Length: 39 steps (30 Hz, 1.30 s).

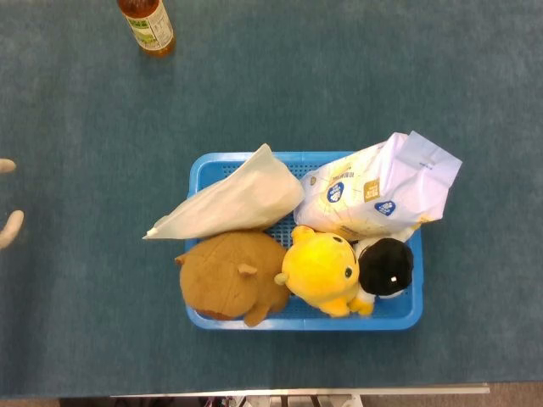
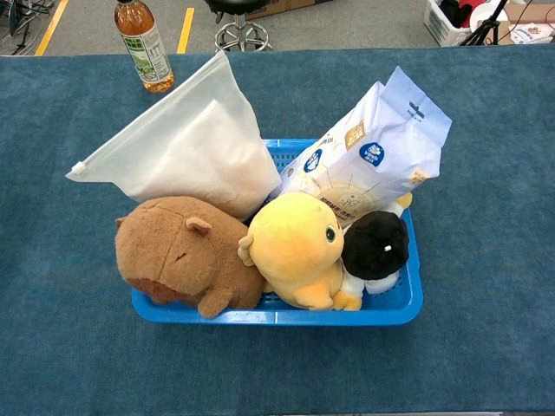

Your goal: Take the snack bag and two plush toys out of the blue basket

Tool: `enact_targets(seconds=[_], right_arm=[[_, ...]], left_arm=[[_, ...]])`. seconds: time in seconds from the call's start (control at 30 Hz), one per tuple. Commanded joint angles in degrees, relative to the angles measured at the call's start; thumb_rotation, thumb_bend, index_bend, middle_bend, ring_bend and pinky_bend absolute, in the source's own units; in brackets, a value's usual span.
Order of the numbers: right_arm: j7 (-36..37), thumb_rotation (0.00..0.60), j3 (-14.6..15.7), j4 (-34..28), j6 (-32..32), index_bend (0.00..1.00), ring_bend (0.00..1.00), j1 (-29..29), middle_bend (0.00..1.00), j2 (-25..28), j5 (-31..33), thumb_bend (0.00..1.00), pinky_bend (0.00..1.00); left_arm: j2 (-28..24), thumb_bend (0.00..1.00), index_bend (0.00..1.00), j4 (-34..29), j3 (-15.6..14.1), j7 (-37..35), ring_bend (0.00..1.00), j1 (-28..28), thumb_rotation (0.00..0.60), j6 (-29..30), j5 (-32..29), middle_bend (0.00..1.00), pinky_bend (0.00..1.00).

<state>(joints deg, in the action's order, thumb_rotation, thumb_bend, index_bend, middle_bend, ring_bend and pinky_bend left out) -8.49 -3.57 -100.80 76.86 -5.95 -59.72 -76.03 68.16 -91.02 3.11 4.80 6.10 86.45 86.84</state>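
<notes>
Basket (image 2: 399, 305) of blue plastic sits near the front edge of the table (image 2: 486, 173), well to the right of the only fingers (image 1: 10, 227) in view, pale tips at the left edge of the head view. They belong to the left hand (image 1: 7, 199); they are apart. The right hand is out of view. Along the basket's near side lie a brown plush toy (image 2: 178, 251), closest to those fingers, then a yellow plush toy (image 2: 295, 247) and a black-and-white one (image 2: 375, 247). Behind them a white zip pouch (image 2: 186, 147) and the snack bag (image 2: 373, 156) lean over the rim. Farthest back stands a tea bottle (image 2: 143, 43).
</notes>
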Motion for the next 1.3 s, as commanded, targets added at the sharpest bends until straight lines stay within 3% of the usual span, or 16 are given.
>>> enact_targets(seconds=[0.03, 0.73, 0.83, 0.9, 1.0, 1.2, 1.3], right_arm=[[0.50, 0.600, 0.03, 0.46, 0.40, 0.43, 0.45, 0.19, 0.39, -0.40, -0.23, 0.43, 0.68], [6.84, 0.600, -2.77, 2.41, -2.53, 0.43, 0.45, -4.63, 0.39, -1.20, -4.15, 0.41, 0.68], [8.19, 0.600, -3.72, 1.67, -2.96, 0.43, 0.45, -6.14, 0.39, -0.83, -5.55, 0.32, 0.68], [9.77, 0.600, -4.29, 1.23, -3.54, 0.42, 0.44, -7.34, 0.39, -0.40, -6.80, 0.17, 0.67], [12.07, 0.600, -4.62, 0.52, -4.84, 0.33, 0.38, -9.10, 0.34, 0.60, -8.92, 0.01, 0.64], [13.81, 0.600, -3.95, -1.29, -8.30, 0.05, 0.21, -12.14, 0.15, 2.69, -12.34, 0.00, 0.54], [14.62, 0.600, -3.50, -1.66, -9.29, 0.00, 0.15, -13.29, 0.09, 2.54, -13.68, 0.00, 0.49]], left_arm=[[-0.26, 0.23, 0.32, -0.59, -0.15, 0.54, 0.30, -0.12, 0.600, -0.01, -0.18, 0.35, 0.41], [-0.89, 0.23, 0.33, -2.87, -1.05, 2.53, 0.30, -1.80, 0.600, 1.44, -0.21, 0.35, 0.42], [-0.79, 0.23, 0.33, -2.64, -0.85, 2.06, 0.30, -1.82, 0.600, 1.33, -0.62, 0.35, 0.42], [-0.70, 0.23, 0.33, -2.45, -0.87, 1.84, 0.30, -1.84, 0.600, 1.13, -0.79, 0.35, 0.42], [-0.62, 0.23, 0.33, -2.35, -1.07, 1.84, 0.30, -1.91, 0.600, 1.11, -0.55, 0.35, 0.42], [-0.66, 0.23, 0.33, -2.52, -0.87, 1.87, 0.30, -1.90, 0.600, 1.08, -0.67, 0.35, 0.42], [-0.63, 0.23, 0.33, -2.53, -0.86, 1.97, 0.30, -1.74, 0.600, 0.85, -0.56, 0.35, 0.42]])
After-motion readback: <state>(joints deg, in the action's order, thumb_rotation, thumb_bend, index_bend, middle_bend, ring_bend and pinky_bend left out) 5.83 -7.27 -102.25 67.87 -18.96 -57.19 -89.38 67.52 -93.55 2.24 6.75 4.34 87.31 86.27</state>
